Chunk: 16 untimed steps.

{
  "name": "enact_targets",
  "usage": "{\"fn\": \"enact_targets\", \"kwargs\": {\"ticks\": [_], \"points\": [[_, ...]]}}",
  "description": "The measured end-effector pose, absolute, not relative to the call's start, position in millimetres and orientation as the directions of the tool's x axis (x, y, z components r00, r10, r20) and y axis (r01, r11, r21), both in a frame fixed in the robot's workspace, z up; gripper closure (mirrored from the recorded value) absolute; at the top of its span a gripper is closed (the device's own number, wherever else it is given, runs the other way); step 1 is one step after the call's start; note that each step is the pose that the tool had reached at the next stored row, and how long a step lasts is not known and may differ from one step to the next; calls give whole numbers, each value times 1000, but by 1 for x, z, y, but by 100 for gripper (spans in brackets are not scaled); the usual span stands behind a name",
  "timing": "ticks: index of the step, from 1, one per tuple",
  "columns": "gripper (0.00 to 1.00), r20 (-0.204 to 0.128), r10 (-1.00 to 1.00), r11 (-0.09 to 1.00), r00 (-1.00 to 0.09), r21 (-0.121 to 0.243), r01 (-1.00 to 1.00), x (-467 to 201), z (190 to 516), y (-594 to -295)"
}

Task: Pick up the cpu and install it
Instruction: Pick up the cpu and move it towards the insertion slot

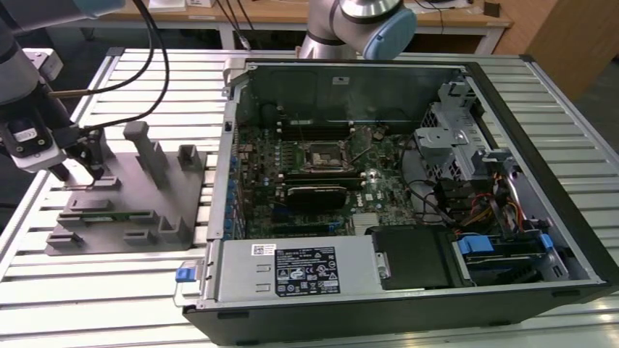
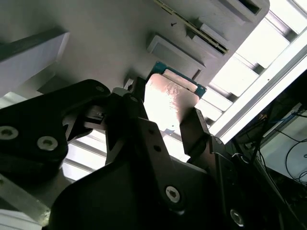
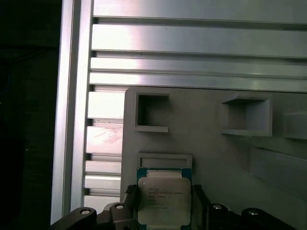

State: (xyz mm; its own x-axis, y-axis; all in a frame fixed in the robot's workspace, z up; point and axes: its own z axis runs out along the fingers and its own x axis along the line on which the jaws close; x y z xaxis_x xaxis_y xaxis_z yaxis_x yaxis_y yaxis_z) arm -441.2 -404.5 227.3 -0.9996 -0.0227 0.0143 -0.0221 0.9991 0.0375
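First wrist view: claw [image 3: 164,196] clamped on cpu [image 3: 162,203], one finger each side, at grey tray [image 3: 216,158].

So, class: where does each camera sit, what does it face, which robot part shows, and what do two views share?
Exterior view: off the arm, high up, looking down on the computer case and grey tray; shows the arm and gripper above the tray.
First wrist view: on the wrist, facing tray and table slats; fingers show.
Second wrist view: on the wrist, close behind the fingers, facing the tray.
Shared: both wrist views show the fingers gripping the cpu.
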Motion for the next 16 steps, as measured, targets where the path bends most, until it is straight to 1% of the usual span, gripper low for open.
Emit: {"fn": "enact_targets", "kwargs": {"ticks": [16], "points": [[46,14,-23,999,-1000,37,-22,-441,246,-404]]}}
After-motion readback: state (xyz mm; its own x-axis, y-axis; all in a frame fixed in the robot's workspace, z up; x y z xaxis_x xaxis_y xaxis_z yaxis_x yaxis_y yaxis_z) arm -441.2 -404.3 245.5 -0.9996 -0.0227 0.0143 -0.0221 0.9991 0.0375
